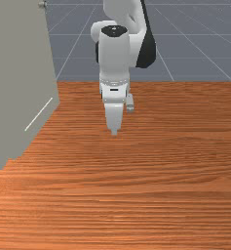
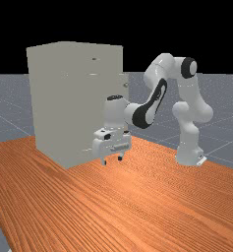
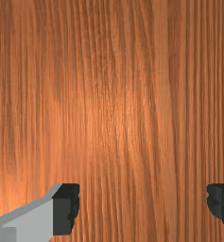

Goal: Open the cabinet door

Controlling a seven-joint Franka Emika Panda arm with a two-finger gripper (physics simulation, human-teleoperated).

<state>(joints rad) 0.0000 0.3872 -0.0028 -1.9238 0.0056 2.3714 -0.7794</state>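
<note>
Cabinet (image 2: 78,98) tall, boxy, upright on table (image 2: 137,211), at front view's left; door outline hard to tell. Small knob (image 1: 42,4) juts from cabinet edge, high up: likely place to take hold. Door probably stiff panel, swinging lightly; smooth knob could slip, so pinch squarely, pull slowly along arc. Gripper (image 2: 112,160) low beside cabinet, well below knob, fingers wide apart, nothing between.
</note>
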